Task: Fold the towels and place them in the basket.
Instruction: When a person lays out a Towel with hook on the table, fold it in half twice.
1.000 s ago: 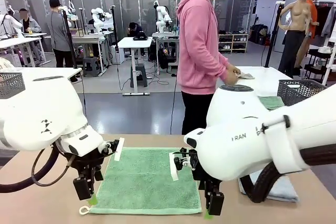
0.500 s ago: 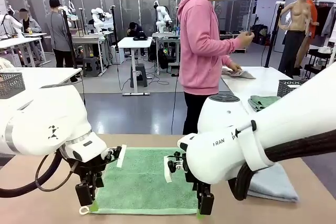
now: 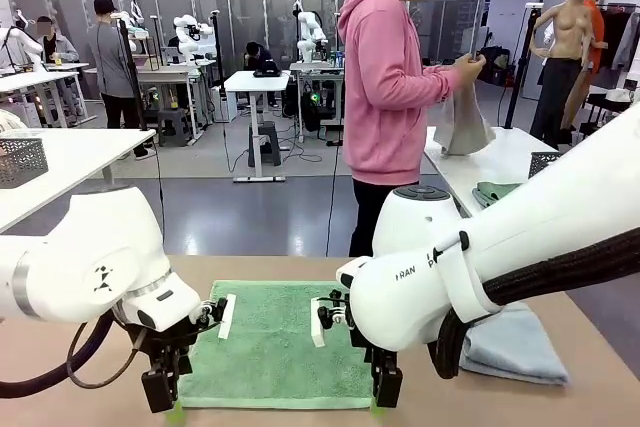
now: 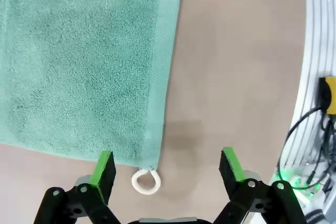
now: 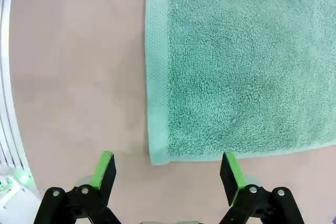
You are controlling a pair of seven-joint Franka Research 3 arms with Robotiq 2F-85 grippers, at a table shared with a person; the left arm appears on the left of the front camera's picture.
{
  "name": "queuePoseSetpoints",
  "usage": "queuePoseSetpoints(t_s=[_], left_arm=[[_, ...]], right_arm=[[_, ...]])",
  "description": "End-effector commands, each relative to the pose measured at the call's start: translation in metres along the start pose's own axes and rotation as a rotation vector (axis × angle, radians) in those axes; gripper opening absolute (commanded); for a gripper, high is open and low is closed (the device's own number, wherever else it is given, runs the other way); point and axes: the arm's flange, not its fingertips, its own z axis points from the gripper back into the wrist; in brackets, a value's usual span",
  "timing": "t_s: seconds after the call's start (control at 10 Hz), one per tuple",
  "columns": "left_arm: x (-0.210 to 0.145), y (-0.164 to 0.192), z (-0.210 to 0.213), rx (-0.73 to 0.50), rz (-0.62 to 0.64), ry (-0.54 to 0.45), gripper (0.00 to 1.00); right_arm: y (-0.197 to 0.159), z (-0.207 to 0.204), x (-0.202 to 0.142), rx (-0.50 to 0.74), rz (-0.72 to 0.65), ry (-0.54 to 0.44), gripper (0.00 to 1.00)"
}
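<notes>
fold start: left tool (image 4: pixel 167 165) and right tool (image 5: pixel 168 167) both released over green towel (image 3: pixel 280 347) near corners; next, pinch corners.

We see the green towel (image 3: pixel 285 342) spread flat on the brown table (image 3: pixel 592 399). Our left gripper (image 3: pixel 162 397) hangs at its near left corner and our right gripper (image 3: pixel 386 392) at the near right corner. The blue-grey towel (image 3: pixel 515 342) lies folded beside it, and across the table a person (image 3: pixel 385 77) holds up a grey cloth (image 3: pixel 462 122).
</notes>
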Motion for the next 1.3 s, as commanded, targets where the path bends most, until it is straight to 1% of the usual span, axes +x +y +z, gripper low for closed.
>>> queuePoseSetpoints(t_s=[0.0,0.2,0.3,0.5,0.6,0.7,0.8,0.9,1.0,1.1,1.2], left_arm=[[0.002,0.005,-0.011,0.024,-0.007,-0.005,1.00],[0.007,0.011,-0.018,0.041,-0.037,0.022,1.00],[0.008,0.013,-0.021,0.055,-0.030,0.064,1.00],[0.006,0.014,-0.029,0.052,-0.012,0.075,1.00],[0.005,0.013,-0.029,0.059,-0.011,0.069,0.89],[0.004,0.014,-0.031,0.058,-0.006,0.068,0.65],[0.004,0.014,-0.031,0.054,-0.006,0.070,0.44],[0.004,0.014,-0.031,0.051,-0.004,0.064,0.12],[0.004,0.014,-0.031,0.044,-0.008,0.068,0.00],[0.003,0.013,-0.032,0.045,-0.014,0.069,0.00],[0.001,0.013,-0.032,0.043,-0.008,0.071,0.00]], right_arm=[[-0.003,-0.006,0.002,-0.015,-0.011,-0.010,1.00],[-0.007,-0.011,0.002,-0.013,0.003,-0.022,1.00],[-0.008,-0.011,0.002,-0.022,-0.004,-0.013,1.00],[-0.010,-0.018,0.003,-0.004,-0.010,-0.010,1.00],[-0.012,-0.020,0.006,-0.001,-0.012,-0.009,1.00],[-0.013,-0.020,0.007,-0.002,-0.010,-0.003,0.76],[-0.015,-0.020,0.007,0.009,-0.007,-0.004,0.86],[-0.016,-0.021,0.008,0.019,-0.008,-0.015,0.43],[-0.017,-0.020,0.009,0.024,-0.011,-0.023,0.32],[-0.017,-0.020,0.009,0.021,-0.008,-0.018,0.00],[-0.016,-0.020,0.008,0.025,-0.002,-0.012,0.00]])
